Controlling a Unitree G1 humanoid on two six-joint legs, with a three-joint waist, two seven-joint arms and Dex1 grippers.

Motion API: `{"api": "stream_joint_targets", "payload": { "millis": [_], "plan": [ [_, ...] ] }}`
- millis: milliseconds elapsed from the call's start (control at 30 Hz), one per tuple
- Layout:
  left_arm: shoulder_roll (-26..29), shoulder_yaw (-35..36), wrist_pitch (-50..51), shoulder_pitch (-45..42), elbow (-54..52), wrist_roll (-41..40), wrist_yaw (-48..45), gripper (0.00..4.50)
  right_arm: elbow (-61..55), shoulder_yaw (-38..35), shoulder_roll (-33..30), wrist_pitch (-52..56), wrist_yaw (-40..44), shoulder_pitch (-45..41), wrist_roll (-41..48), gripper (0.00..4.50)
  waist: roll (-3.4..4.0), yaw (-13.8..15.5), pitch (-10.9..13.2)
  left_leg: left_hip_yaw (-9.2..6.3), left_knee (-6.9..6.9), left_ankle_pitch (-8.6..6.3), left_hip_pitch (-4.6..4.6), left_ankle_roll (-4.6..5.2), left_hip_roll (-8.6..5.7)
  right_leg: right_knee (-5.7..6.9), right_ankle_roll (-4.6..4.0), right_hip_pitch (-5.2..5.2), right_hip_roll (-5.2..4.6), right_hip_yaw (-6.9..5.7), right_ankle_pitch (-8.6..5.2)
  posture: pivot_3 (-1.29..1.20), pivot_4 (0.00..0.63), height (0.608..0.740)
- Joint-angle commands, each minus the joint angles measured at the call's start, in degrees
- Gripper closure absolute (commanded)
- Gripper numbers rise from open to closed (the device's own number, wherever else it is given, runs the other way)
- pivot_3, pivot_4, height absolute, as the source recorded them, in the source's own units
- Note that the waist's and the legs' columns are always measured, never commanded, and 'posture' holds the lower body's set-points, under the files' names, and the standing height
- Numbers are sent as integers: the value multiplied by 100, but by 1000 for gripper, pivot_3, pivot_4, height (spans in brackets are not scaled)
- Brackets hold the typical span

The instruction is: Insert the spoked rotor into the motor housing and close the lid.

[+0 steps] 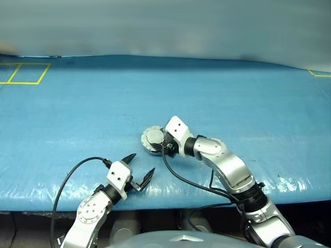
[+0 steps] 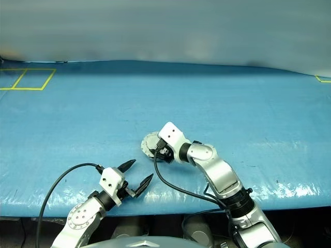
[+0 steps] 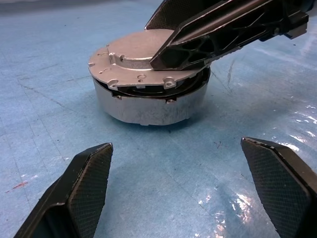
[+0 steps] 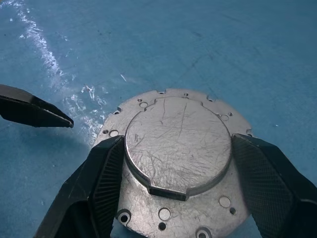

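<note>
Lid down on the motor housing, right claw pressing on top.

The lid (image 4: 178,163) lies with its plain face and raised cap up on the motor housing (image 3: 148,106), which stands on the blue surface (image 1: 232,93) near the front edge. In the left wrist view a thin dark gap shows between lid and housing, so I judge the closing step is not finished. The right claw (image 4: 176,188) is half spread, its fingers gripping the cap between them. The left claw (image 1: 139,168) is spread wide and empty, near the housing. The next move probably needs a firm, even push downward. The spoked rotor is hidden, I think inside.
</note>
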Motion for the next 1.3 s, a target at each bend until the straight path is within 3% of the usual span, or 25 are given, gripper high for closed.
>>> {"api": "stream_joint_targets", "payload": {
  "millis": [33,1133,1300],
  "plan": [
    [-15,-43,-37,-3,-282,-6,15,0,-47,29,-1,-248,14,2,-62,1427,0,-3,0,0,0,0,0,0,0,0,0,0,0,0,0,0,150,740],
    [-23,3,-9,38,-292,15,94,0,632,137,-212,-715,459,-207,-344,1427,-1,3,-1,-1,9,0,7,0,0,1,1,12,0,0,1,0,150,740],
    [-351,736,410,-264,-577,-645,518,0,624,157,-171,-703,464,-171,-349,1427,-1,2,-1,-2,13,0,14,0,4,2,1,19,3,-1,1,0,150,740]
  ]
}}
